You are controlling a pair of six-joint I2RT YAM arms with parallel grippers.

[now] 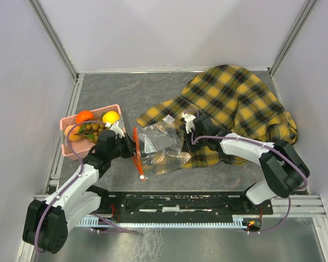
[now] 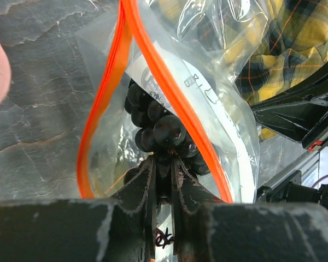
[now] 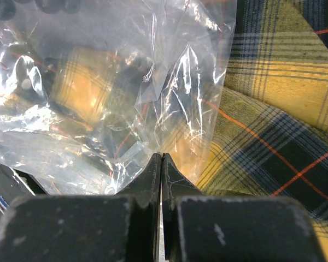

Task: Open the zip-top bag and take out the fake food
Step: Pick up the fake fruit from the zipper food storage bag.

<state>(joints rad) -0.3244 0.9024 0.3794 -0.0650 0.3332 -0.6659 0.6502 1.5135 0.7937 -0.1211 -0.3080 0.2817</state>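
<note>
A grey, mottled bench (image 1: 126,90) sits boxed in by pale wall panels (image 1: 169,27) on metal framing. A yellow-black plaid cloth (image 1: 235,93) is heaped at its rear right. A pink tray (image 1: 65,124) at the left holds an orange fruit (image 1: 85,116), a yellow fruit (image 1: 111,116) and a grape bunch (image 1: 92,130).

The zip-top bag (image 1: 161,143) lies mid-bench, partly on the cloth, its red-orange zip strip (image 2: 153,65) gaping. The left tool (image 2: 163,164) reaches into the mouth, clamped on the dark berries (image 2: 164,128). The right tool (image 3: 161,158) pinches the bag's far end, fingers pressed together.

Glare and crinkles blur the rest of the bag's contents.
</note>
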